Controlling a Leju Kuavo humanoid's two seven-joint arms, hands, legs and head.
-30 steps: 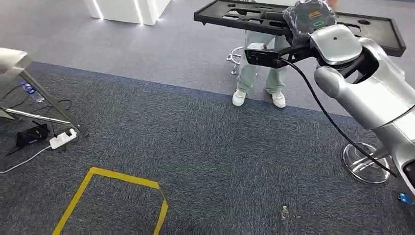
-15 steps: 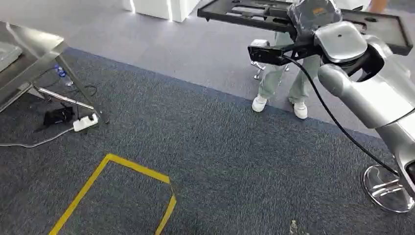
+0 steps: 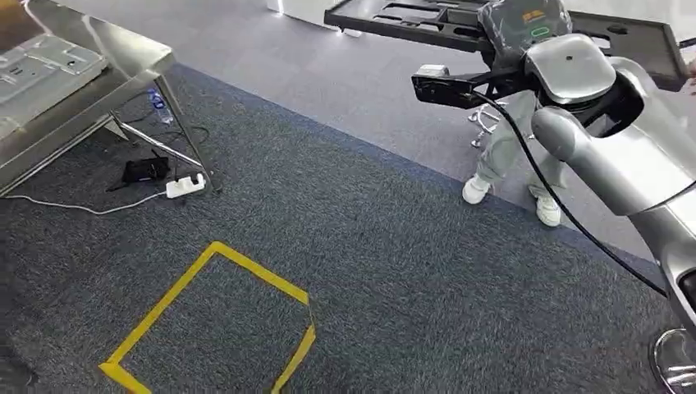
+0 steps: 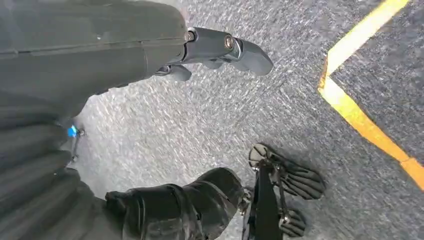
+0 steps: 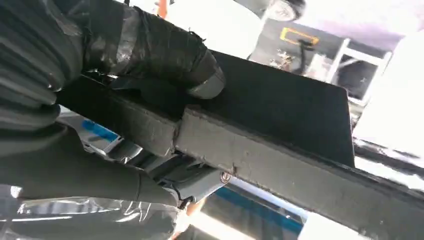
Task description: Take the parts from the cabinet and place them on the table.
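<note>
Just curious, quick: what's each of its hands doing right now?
Left hand: hangs over the carpet, holding nothing, fingers apart.
Right hand: grips the black tray.

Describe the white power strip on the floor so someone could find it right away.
Start at the metal table at the far left of the head view. By its leg, on the dark carpet, lies the white power strip, beside a black box. A white cable runs from it.

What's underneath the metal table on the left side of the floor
Under the metal table lie a white power strip, a black box, cables and a water bottle. Its top hides the floor farther back.
</note>
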